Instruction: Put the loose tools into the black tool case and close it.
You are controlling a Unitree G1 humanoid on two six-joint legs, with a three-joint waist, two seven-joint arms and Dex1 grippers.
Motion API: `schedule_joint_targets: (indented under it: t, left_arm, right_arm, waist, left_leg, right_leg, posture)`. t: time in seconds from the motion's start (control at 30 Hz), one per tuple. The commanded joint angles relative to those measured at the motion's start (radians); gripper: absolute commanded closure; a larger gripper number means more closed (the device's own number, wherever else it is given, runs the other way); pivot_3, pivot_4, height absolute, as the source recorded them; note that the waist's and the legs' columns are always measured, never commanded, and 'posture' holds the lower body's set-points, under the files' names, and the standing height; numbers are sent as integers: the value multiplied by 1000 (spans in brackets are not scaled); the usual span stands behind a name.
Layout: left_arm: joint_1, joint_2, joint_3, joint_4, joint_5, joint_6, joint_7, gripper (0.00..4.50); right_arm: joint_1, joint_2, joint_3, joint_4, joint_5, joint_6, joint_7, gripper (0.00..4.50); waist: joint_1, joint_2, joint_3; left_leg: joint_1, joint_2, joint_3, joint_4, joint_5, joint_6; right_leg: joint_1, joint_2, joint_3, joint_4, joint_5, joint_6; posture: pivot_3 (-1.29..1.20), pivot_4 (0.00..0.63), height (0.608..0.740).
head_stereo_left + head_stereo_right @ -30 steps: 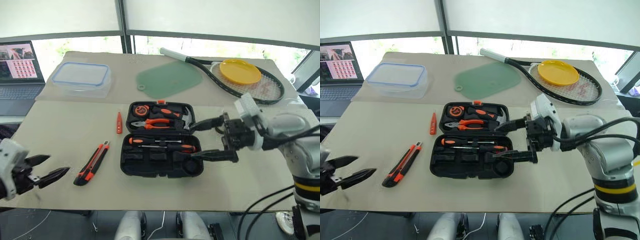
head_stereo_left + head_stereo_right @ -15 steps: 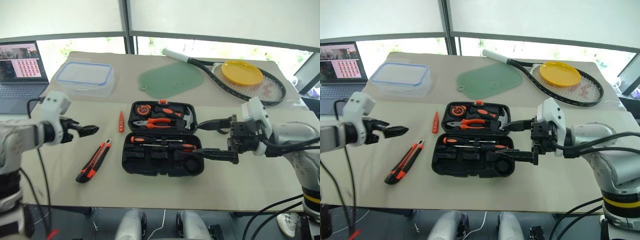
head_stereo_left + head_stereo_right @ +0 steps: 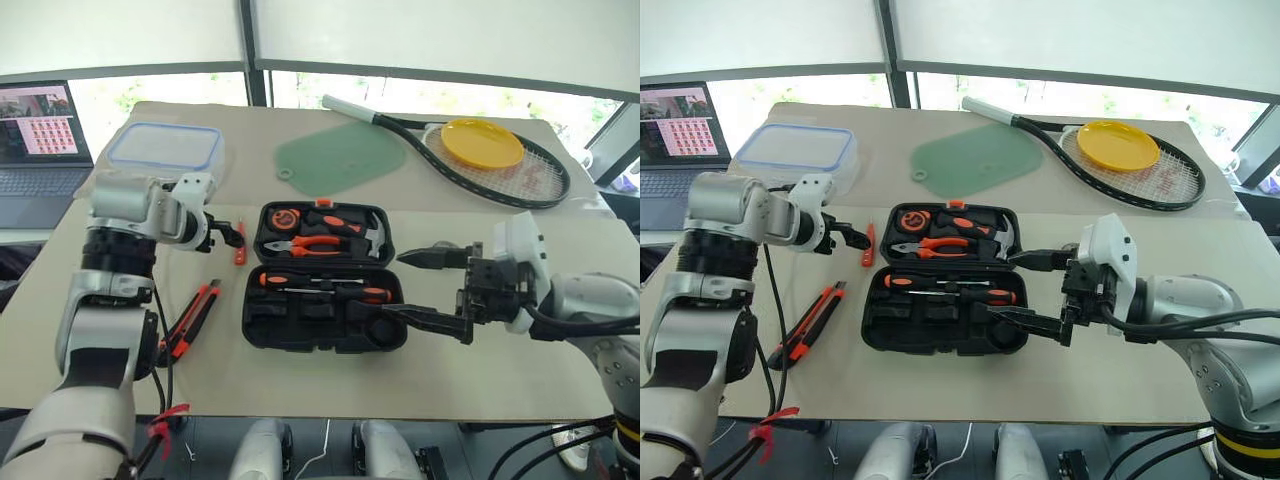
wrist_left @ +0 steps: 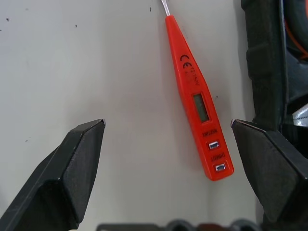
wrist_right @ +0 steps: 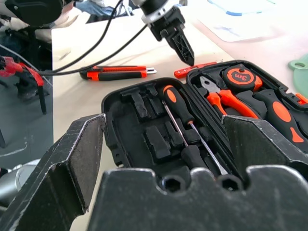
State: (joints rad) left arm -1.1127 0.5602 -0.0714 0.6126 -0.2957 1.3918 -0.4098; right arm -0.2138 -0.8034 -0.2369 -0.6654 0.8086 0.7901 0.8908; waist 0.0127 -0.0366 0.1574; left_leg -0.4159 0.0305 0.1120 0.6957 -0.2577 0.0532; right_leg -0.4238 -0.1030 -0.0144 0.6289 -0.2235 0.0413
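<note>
Left gripper (image 4: 166, 139), jaws wide, hung over tester pen (image 4: 198, 103) beside tool case (image 3: 322, 318); closing risked clipping case wall. Right gripper (image 3: 432, 288) wide, empty.

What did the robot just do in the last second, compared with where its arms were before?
The left gripper swung in from the near table edge to hover, open, over the orange tester pen. Nothing was picked up. The right gripper stayed open beside the black tool case; the utility knife lies untouched.
</note>
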Motion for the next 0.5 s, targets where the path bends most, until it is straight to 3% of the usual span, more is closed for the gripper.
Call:
schedule_joint_targets:
  t: [0.03, 0.23, 0.33, 0.5]
  left_arm:
    - [-68, -42, -16, 119, 39, -75, -18, 0]
    - [-119, -106, -41, 302, 101, -175, -46, 0]
    - [-129, -125, -52, 364, 132, -205, -68, 719]
    - [-137, -141, -51, 437, 170, -234, -100, 2436]
  right_arm:
    - [4, -8, -50, -44, 41, -7, -41, 19]
    - [17, -14, -53, -66, 74, -8, -80, 19]
    - [28, -21, -53, -75, 81, -11, -88, 0]
    - [35, -34, -54, -78, 92, -15, -101, 0]
  waist:
    - [2, 0, 0]
    - [6, 0, 0]
    - [10, 0, 0]
    - [13, 0, -1]
  left_leg:
    - [0, 0, 0, 0, 0, 0]
    - [0, 0, 0, 1, 0, 1]
    - [0, -1, 0, 1, 0, 1]
    - [0, -1, -1, 1, 0, 2]
  right_leg:
    - [0, 0, 0, 0, 0, 0]
    - [1, -1, -1, 0, 0, 0]
    - [1, -2, -1, 0, 0, 1]
    - [2, -2, -1, 1, 0, 1]
  posture:
    - [0, 150, 738]
    - [0, 150, 738]
    - [0, 150, 738]
    - [0, 150, 738]
